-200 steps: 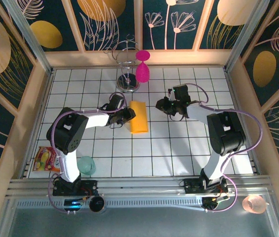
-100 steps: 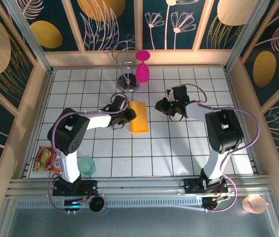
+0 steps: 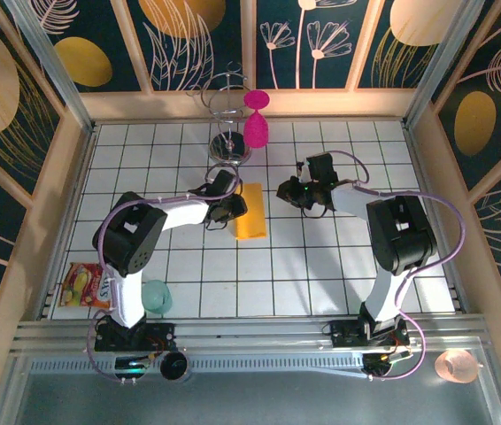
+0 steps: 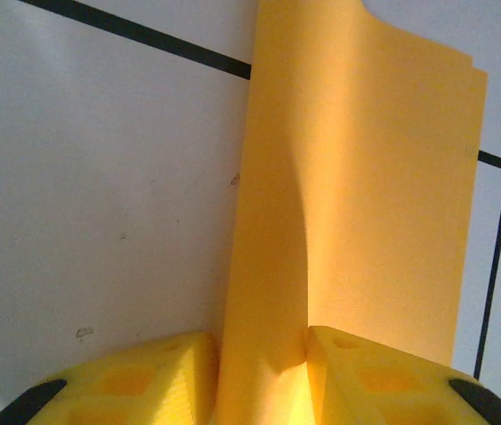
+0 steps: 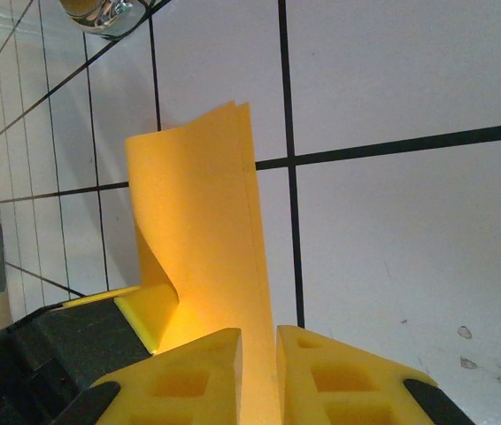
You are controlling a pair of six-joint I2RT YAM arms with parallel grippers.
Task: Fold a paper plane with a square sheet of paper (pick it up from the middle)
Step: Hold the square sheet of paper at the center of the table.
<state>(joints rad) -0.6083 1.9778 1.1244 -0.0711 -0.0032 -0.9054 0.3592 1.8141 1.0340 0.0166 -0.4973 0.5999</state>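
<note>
Well, nearest me, at lower left, lies the multicoloured snack packet (image 3: 80, 285). In the middle, the square sheet of thin orange-yellow paper (image 3: 250, 211) lies folded in half on the white tiled table (image 3: 321, 266). My left gripper (image 4: 264, 354) has turned slightly, and its yellow fingers (image 4: 144, 381) pinch the sheet's left edge. My right gripper (image 5: 259, 354) has crept left to the other edge. Its fingers (image 5: 339, 372) are almost together, but I cannot tell if they nip it. I think the next fold is coming. Far back hangs the magenta plastic goblet (image 3: 256, 128).
</note>
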